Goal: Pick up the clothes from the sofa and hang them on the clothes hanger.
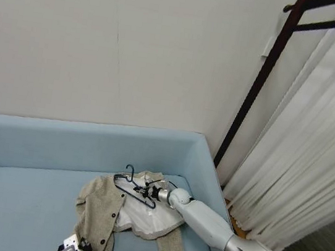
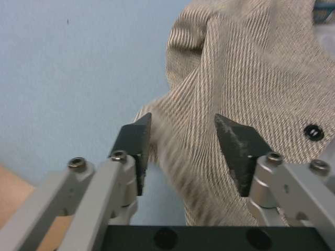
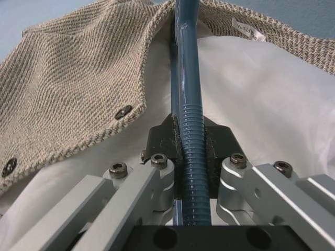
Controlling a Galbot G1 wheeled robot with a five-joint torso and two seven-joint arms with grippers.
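- The beige knitted cardigan (image 1: 101, 208) with dark round snaps lay spread open on the seat of the light blue fabric sofa (image 1: 20, 195), toward the seat's 3 o'clock end, with a white cloth layer (image 1: 144, 221) showing inside it.
- A dark blue hanger with a ribbed shoulder arm (image 1: 135, 191) rested at the cardigan's collar, at about 1 o'clock on the garment, its hook pointing toward the sofa back.
- My right gripper (image 1: 147, 191) came in from 4 o'clock, and its jaws were clamped tight on the hanger's shoulder arm; in the right wrist view the black pads (image 3: 162, 140) pressed the ribbed arm from both sides.
- My left gripper (image 2: 183, 137) hung at the cardigan's 7 o'clock corner, jaws apart, with the knit edge lying between the two black fingertips (image 2: 135, 137); I cannot tell whether they touched the cloth.
- A dark metal clothes rack (image 1: 258, 82) stood at 1 o'clock beyond the sofa arm, just beside a white pleated curtain (image 1: 316, 153).
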